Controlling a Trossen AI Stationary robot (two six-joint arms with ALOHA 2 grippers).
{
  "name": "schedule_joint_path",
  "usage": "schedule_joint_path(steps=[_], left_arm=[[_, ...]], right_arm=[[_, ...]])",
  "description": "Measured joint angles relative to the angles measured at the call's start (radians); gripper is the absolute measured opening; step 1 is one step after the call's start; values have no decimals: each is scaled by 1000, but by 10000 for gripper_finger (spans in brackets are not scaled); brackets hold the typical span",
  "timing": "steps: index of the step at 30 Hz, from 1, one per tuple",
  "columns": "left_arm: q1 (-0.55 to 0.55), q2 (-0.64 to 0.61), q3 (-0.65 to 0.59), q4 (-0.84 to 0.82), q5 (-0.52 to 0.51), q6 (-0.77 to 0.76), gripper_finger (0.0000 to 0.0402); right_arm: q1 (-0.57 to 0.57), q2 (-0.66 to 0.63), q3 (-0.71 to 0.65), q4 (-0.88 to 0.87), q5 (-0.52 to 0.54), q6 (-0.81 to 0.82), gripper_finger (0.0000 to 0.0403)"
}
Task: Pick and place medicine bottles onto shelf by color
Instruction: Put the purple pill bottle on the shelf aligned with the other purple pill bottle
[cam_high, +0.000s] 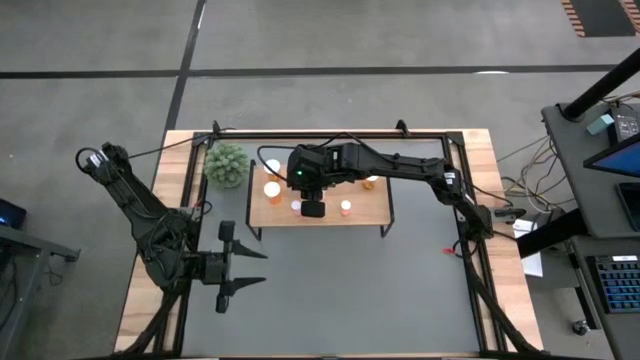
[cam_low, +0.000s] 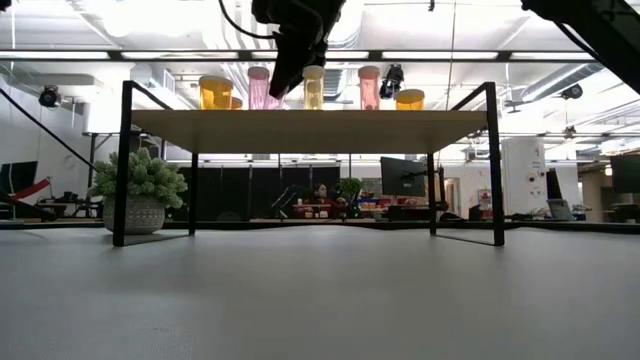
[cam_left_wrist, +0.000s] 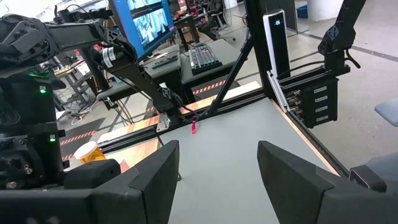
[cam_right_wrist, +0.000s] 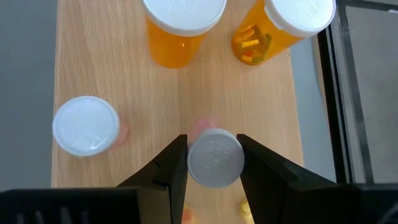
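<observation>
The light-wood shelf (cam_high: 365, 215) stands on black legs at the table's far middle. On it are two orange bottles (cam_right_wrist: 180, 37) (cam_right_wrist: 280, 31) at the left end, a pink bottle (cam_low: 259, 88), a yellow one (cam_low: 313, 87), another pink one (cam_low: 369, 87) and an orange one (cam_low: 409, 98). My right gripper (cam_right_wrist: 213, 140) reaches down over the shelf, shut on a small white-capped bottle (cam_right_wrist: 215, 158) with a pink tint beside it. The near finger hides this bottle in the low view. My left gripper (cam_high: 245, 268) hovers open and empty over the table's left part. My right gripper has the small bottle's round white cap (cam_right_wrist: 215, 173) pinched between its two fingers, one on the near side and one on the far side. The fingers slant down from the table's right. The bottle is upright, its cap about level with the neighbouring pink bottle's cap (cam_right_wrist: 85, 124); its base is hidden.
A green spiky plant in a pot (cam_high: 227, 165) stands just off the shelf's left end. The dark table mat (cam_high: 340, 290) lies bare on the near side of the shelf. Black frame rails (cam_high: 470, 270) run along the table's sides.
</observation>
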Motion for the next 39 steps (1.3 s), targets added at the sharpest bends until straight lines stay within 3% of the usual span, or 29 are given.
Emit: schedule_joint_path(steps=[16, 27, 31, 34, 39], left_arm=[[0, 0, 0, 0, 0, 0, 201], [0, 0, 0, 0, 0, -1, 201], [0, 0, 0, 1, 0, -2, 201], [0, 2, -1, 1, 0, -11, 201], [0, 14, -4, 3, 0, -21, 201]], right_arm=[[0, 0, -3, 5, 1, 10, 174], [16, -27, 31, 0, 4, 10, 171], [60, -89, 30, -41, 38, 27, 163], [131, -148, 8, -91, 147, 47, 154], [271, -293, -163, -30, 222, 105, 132]])
